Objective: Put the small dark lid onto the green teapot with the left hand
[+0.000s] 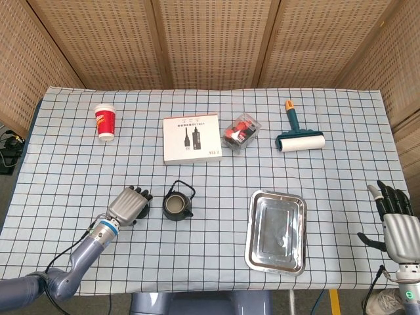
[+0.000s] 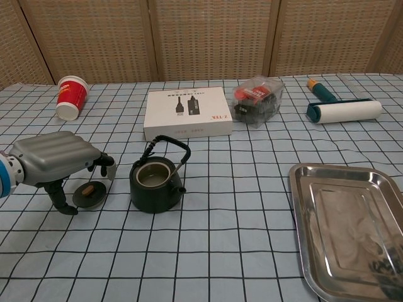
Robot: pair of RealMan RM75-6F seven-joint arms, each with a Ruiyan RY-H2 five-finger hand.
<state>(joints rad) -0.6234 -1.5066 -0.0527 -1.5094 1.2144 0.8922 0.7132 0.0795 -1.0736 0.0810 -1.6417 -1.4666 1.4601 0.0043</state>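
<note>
The small dark lid lies flat on the checked cloth just left of the green teapot, which stands upright with its mouth uncovered and its handle up. My left hand hovers low over the lid, palm down, with the thumb on the lid's left and the fingertips behind it; nothing is gripped. In the head view the left hand hides most of the lid beside the teapot. My right hand stays at the table's near right corner, fingers spread and holding nothing.
A steel tray lies right of the teapot. Further back stand a red paper cup, a white box, a clear plastic pack and a lint roller.
</note>
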